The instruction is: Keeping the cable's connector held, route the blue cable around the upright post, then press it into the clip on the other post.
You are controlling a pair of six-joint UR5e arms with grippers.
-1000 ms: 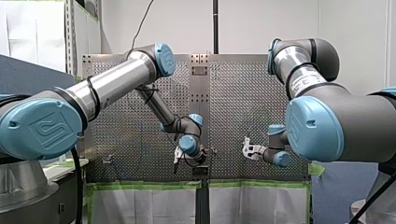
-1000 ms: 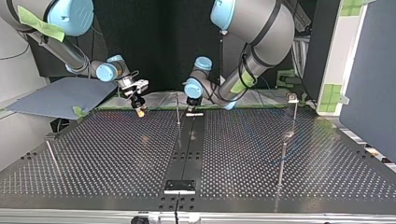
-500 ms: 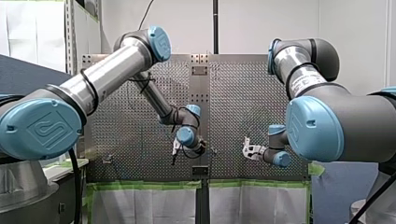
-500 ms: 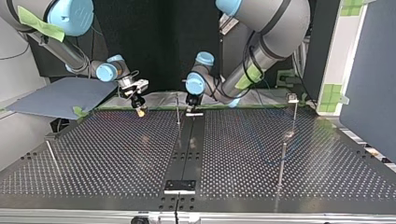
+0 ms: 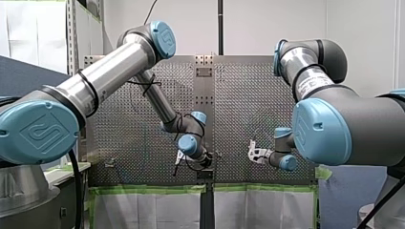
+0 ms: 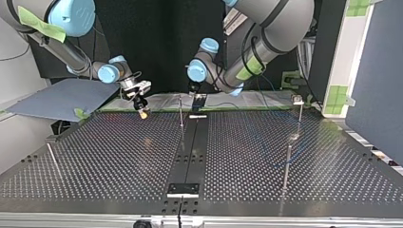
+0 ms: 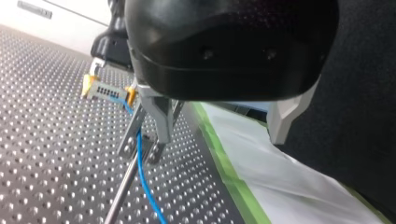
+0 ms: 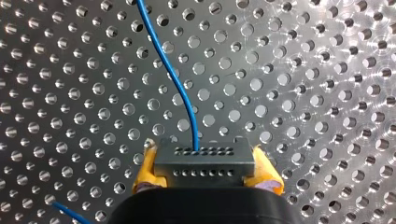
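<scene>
Holding connector (image 8: pixel 204 159) clamped in my right pincer (image 8: pixel 205 170), blue cable (image 8: pixel 173 81) trailing ahead over perforated metal tabletop (image 8: pixel 303 70). With my left pincer (image 7: pixel 217 140) spread apart, cable and upright post (image 7: pixel 123 184) just beside one finger; green tape (image 7: pixel 225 167) edging tabletop beyond.

Robotics laboratory cell. My left arm (image 5: pixel 110 76) and my right arm (image 5: pixel 344 124) flank a perforated metal surface (image 6: pixel 119 156) edged with green tape (image 5: pixel 143 190). A blue partition panel (image 6: pixel 375 85) stands beside it.

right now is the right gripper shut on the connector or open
Shut: in the right wrist view the right gripper has its yellow pads clamped on both ends of the grey connector.
</scene>
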